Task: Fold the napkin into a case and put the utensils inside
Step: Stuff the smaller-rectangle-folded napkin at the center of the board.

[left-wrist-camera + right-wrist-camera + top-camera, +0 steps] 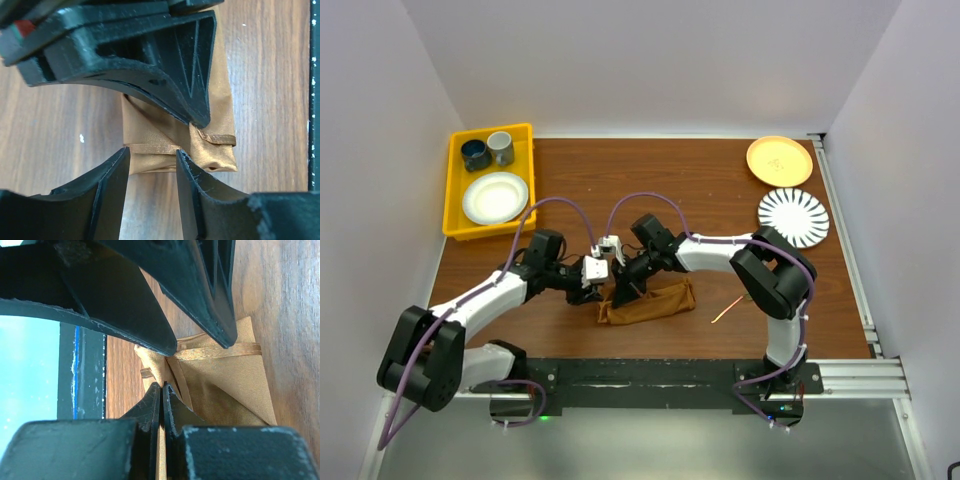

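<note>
The rust-brown napkin [655, 305] lies folded into a narrow strip near the table's front edge, its left end bunched. In the right wrist view my right gripper [161, 386] is shut on a thin layer of the napkin [220, 385] at that end. My left gripper [153, 151] is open, its fingertips at either side of the hemmed end of the napkin [222, 100]. From above, both the left gripper [598, 290] and the right gripper [625, 292] meet over the strip's left end. One thin utensil [726, 311] lies on the wood to the right of the cloth.
A yellow tray [455, 190] at the back left holds a white plate [495, 197] and two cups [475, 153]. An orange plate [779, 160] and a striped plate [793, 217] sit at the back right. A black rail [670, 378] runs along the near edge.
</note>
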Controlling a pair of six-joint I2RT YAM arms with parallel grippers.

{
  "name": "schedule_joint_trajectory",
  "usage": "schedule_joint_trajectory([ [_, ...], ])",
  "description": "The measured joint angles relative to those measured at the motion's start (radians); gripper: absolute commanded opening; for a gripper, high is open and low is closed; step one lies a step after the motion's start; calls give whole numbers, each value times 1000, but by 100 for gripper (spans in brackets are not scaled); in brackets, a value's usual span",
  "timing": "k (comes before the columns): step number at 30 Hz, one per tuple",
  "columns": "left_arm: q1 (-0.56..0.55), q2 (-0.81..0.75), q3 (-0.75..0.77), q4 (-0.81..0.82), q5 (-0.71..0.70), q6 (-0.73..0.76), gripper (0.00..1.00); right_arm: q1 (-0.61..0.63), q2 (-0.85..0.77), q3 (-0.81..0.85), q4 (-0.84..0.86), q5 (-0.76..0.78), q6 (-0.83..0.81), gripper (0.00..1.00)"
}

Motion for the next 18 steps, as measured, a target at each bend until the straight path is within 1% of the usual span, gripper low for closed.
schedule_joint_trajectory([
  [4, -6, 4, 0, 2, 15, 14, 46, 0, 0, -2, 0, 0, 0, 0],
  [8, -14, 10, 0, 2, 26, 39, 42, 0, 0, -2, 0, 0, 0, 0],
  [13, -26, 45, 2, 0, 31, 58, 42, 0, 0, -2, 1, 0, 0, 0],
  [16, -27, 64, 6, 3, 30, 58, 30, 0, 0, -2, 1, 0, 0, 0],
  [17, -27, 66, 6, 4, 30, 57, 22, 0, 0, -2, 1, 0, 0, 0],
  [18, -27, 68, 6, 6, 30, 58, 17, 0, 0, -2, 1, 0, 0, 0],
])
